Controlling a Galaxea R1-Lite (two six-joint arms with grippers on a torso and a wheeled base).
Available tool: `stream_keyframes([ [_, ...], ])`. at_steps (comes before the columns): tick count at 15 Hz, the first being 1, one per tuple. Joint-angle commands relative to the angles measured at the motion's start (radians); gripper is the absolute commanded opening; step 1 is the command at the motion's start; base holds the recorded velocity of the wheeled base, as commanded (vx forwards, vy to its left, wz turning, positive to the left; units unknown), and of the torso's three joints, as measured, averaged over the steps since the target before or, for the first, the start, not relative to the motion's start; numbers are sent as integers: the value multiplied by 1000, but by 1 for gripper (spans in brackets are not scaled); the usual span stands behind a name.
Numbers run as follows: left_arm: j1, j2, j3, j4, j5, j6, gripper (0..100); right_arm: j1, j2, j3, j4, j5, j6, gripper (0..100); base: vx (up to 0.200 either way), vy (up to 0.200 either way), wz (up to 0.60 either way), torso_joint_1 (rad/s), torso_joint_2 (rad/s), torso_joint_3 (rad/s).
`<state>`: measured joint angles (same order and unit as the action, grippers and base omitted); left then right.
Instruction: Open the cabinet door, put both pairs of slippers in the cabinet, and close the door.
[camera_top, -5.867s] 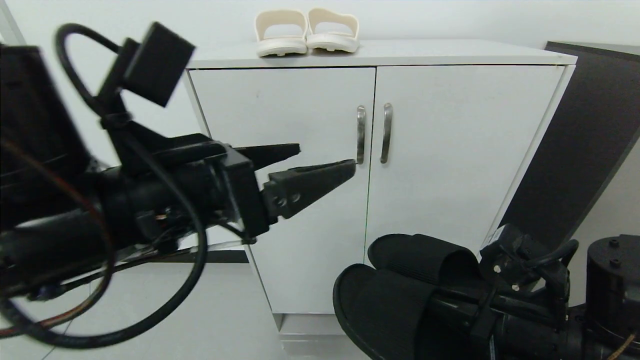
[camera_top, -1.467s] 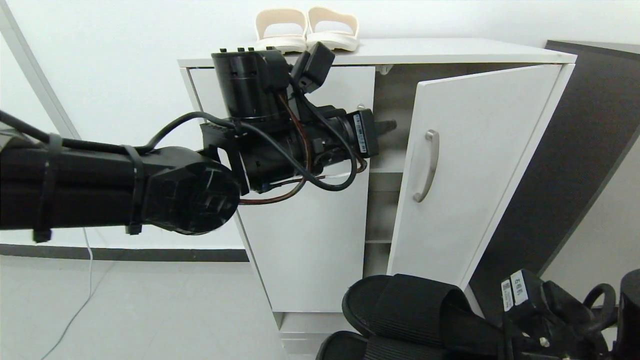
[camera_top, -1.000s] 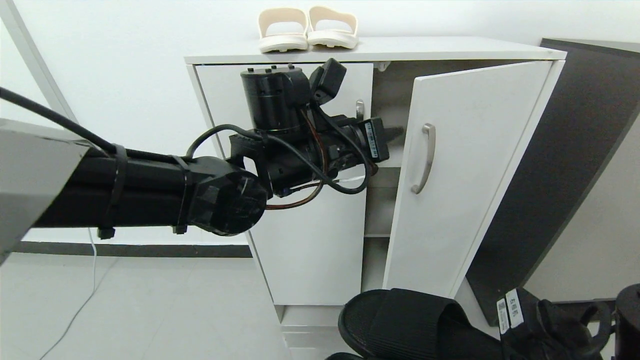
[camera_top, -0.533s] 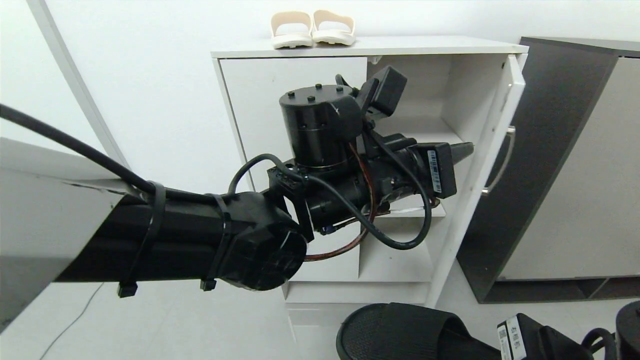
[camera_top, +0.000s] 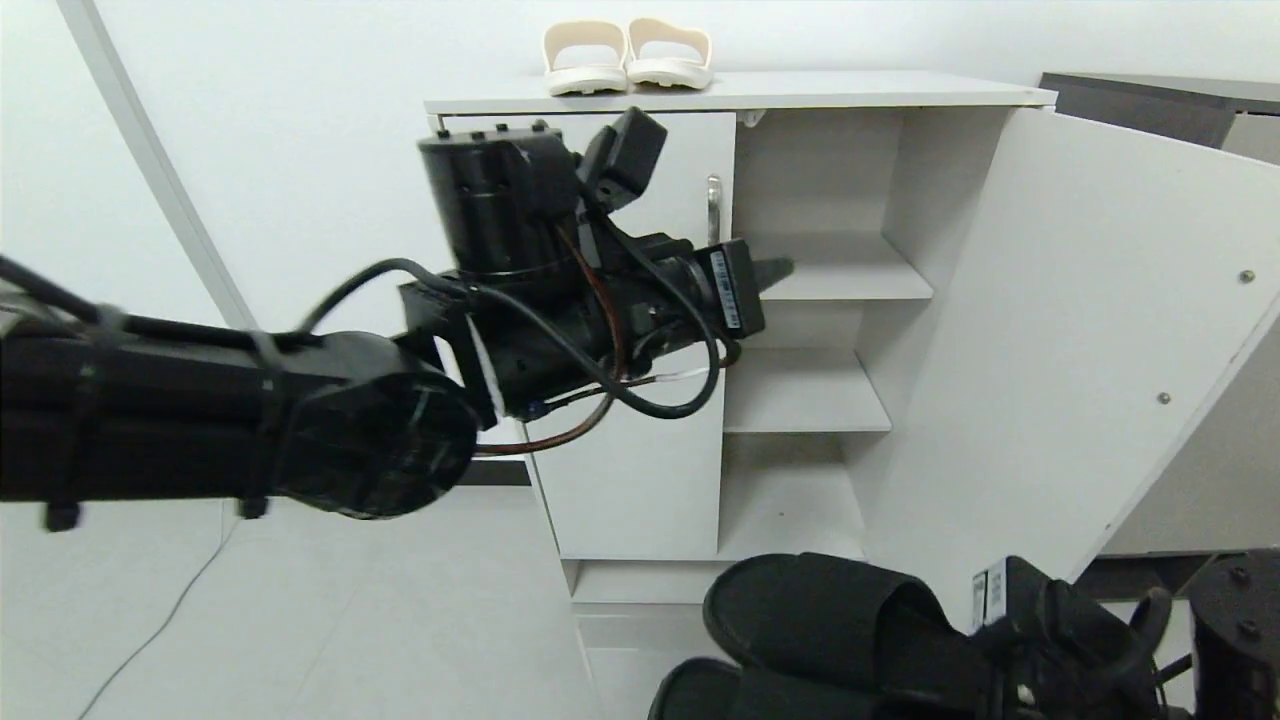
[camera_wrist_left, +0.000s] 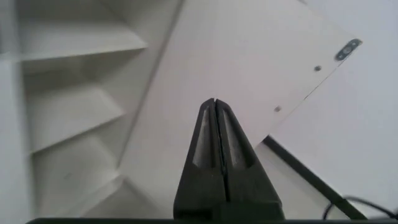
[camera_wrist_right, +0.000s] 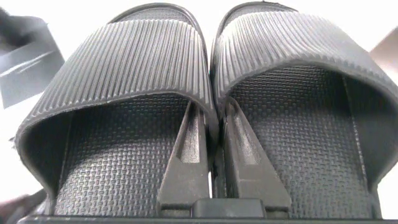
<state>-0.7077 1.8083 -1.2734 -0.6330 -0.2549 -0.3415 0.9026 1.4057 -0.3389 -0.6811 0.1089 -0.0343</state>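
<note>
The white cabinet (camera_top: 800, 92) stands with its right door (camera_top: 1080, 330) swung wide open and its left door (camera_top: 625, 480) closed. Bare shelves (camera_top: 805, 395) show inside. A pair of cream slippers (camera_top: 628, 55) sits on top. My left gripper (camera_top: 778, 268) is shut on nothing, in front of the upper shelf beside the left door's handle (camera_top: 713, 210); in the left wrist view its fingertips (camera_wrist_left: 214, 104) are pressed together before the open door (camera_wrist_left: 249, 68). My right gripper (camera_wrist_right: 213, 107) is shut on a pair of black slippers (camera_wrist_right: 205, 81), held low in front of the cabinet (camera_top: 820, 620).
A dark grey cabinet (camera_top: 1130, 100) stands to the right, behind the open door. A thin cable (camera_top: 150, 640) lies on the pale floor at the left. A white wall runs behind.
The right door has swung from partly open to wide open. My left gripper has drawn back from the door's edge toward the left door. The head camera has shifted.
</note>
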Motion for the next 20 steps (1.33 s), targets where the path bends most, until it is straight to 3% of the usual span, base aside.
stream_keyframes([
  [1,48,-291,114,239,111,55,0,-19,70,-52,0,-75,43,0,0,0,0,0,0,0],
  [3,54,-497,209,469,345,121,0,-19,142,-114,-3,-232,114,0,0,0,0,0,0,0],
  [4,65,-580,269,510,399,133,0,-19,168,-146,-6,-288,149,0,0,0,0,0,0,0],
  [5,100,-627,302,519,405,139,0,-19,183,-166,-8,-314,174,0,0,0,0,0,0,0],
  [6,251,-745,404,530,408,185,0,-28,219,-213,-6,-380,223,0,0,0,0,0,0,0],
  [7,333,-820,476,530,422,197,0,-44,242,-235,-6,-422,231,0,0,0,0,0,0,0],
  [9,436,-1006,637,530,562,217,0,-54,269,-253,-8,-485,234,0,0,0,0,0,0,0],
  [10,521,-1123,717,530,606,242,0,-54,272,-255,-8,-485,234,0,0,0,0,0,0,0],
  [12,665,-1333,885,530,620,253,0,-54,275,-253,-8,-486,232,0,0,0,0,0,0,0],
  [13,695,-1446,990,530,617,262,0,-54,275,-253,-8,-486,232,0,0,0,0,0,0,0],
  [15,694,-1581,1131,530,574,299,0,-53,275,-253,-8,-486,232,0,0,0,0,0,0,0],
  [17,695,-1667,1207,533,436,300,0,-50,280,-252,-8,-486,232,0,0,0,0,0,0,0],
  [20,700,-1802,1272,575,316,308,0,-47,279,-250,-8,-486,232,0,0,0,0,0,0,0],
])
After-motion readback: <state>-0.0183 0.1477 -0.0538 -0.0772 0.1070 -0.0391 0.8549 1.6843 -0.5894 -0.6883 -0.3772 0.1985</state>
